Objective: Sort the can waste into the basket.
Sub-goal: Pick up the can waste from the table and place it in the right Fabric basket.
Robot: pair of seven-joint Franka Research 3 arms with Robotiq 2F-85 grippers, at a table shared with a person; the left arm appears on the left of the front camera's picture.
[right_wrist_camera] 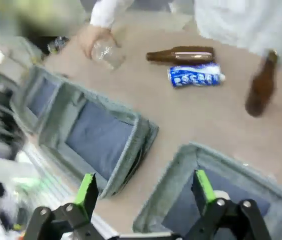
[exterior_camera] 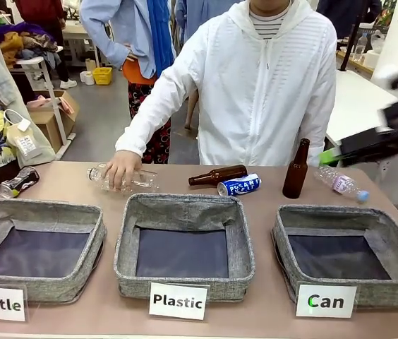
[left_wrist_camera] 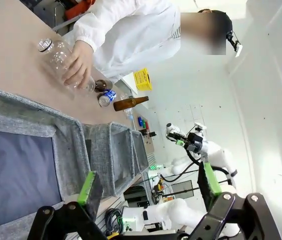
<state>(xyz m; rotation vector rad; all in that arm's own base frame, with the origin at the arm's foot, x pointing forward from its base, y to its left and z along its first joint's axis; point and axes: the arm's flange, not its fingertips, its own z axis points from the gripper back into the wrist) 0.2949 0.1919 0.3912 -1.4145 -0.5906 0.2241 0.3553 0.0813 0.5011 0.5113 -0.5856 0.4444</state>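
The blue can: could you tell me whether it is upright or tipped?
Tipped: the blue can lies on its side on the table.

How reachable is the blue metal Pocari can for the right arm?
Likely yes: open right claw, blue metal Pocari can lying uncovered; the upright brown glass bottle stands near the path.

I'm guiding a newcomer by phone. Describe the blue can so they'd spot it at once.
Find the middle grey basket, labelled Plastic. Just past its far wall a brown bottle lies on its side, and the blue can lies right in front of it, toward the basket. It alone is blue metal with white lettering, unlike the brown glass beside it.
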